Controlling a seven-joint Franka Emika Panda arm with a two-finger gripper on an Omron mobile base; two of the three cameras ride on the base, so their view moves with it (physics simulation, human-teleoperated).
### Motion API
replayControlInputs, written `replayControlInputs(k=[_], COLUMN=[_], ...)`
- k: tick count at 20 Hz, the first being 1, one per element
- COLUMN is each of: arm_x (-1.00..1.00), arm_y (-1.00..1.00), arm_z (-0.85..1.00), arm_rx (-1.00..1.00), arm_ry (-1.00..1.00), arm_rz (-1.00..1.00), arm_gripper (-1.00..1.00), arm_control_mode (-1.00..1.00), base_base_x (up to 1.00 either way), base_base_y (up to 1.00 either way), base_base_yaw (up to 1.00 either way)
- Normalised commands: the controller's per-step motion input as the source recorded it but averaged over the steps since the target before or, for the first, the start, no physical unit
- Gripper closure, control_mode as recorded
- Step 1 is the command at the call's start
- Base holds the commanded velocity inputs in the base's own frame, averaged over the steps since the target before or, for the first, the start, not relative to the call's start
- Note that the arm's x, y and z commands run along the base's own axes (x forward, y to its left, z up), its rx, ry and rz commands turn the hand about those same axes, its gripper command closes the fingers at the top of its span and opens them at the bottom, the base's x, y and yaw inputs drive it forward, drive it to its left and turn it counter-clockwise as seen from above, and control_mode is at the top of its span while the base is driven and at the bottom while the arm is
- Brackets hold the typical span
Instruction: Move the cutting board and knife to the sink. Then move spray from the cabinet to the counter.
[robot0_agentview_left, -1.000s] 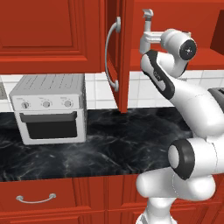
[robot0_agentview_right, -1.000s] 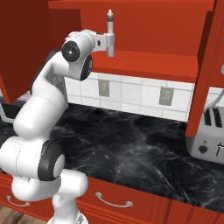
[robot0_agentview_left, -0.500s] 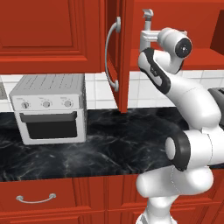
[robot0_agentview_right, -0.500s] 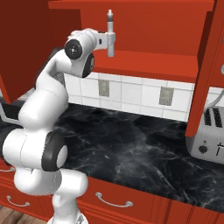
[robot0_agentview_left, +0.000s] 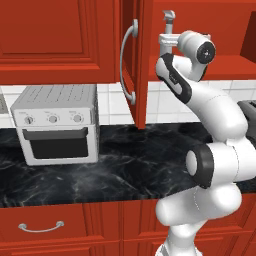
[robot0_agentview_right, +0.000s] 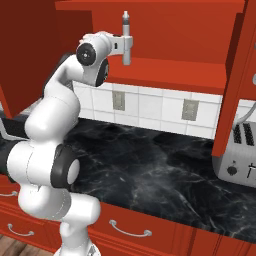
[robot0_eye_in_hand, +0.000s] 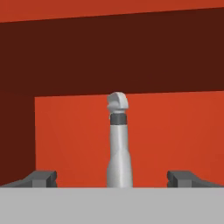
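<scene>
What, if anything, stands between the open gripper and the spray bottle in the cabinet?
Nothing visible does. In the hand view the spray bottle stands upright on the cabinet shelf, centred between the two open fingertips, with bare space on both sides. The cabinet door is swung open, clear of the gripper.

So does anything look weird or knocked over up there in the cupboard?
Nothing stands out. The spray stands upright on the red shelf of the cabinet, whose door hangs open. The gripper is open, with a finger on each side of the bottle.
</scene>
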Motion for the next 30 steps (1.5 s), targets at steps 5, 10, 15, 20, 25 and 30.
replayControlInputs(k=[5,10,15,20,25,30], arm_x=[0.29,0.41,0.39,0.26,0.14,0.03], arm_y=[0.00,0.00,0.00,0.00,0.00,0.00], arm_z=[0.00,0.00,0.01,0.02,0.11,0.11], arm_rx=[0.00,0.00,0.00,0.00,0.00,0.00], arm_ry=[0.01,0.02,0.03,0.05,0.09,0.05], arm_rz=[0.00,0.00,0.00,0.00,0.00,0.00], arm_gripper=[-1.00,-1.00,-1.00,-1.00,-1.00,-1.00], arm_control_mode=[-1.00,-1.00,-1.00,-1.00,-1.00,-1.00], base_base_x=[0.00,0.00,0.00,0.00,0.00,0.00], base_base_y=[0.00,0.00,0.00,0.00,0.00,0.00], base_base_yaw=[0.00,0.00,0.00,0.00,0.00,0.00])
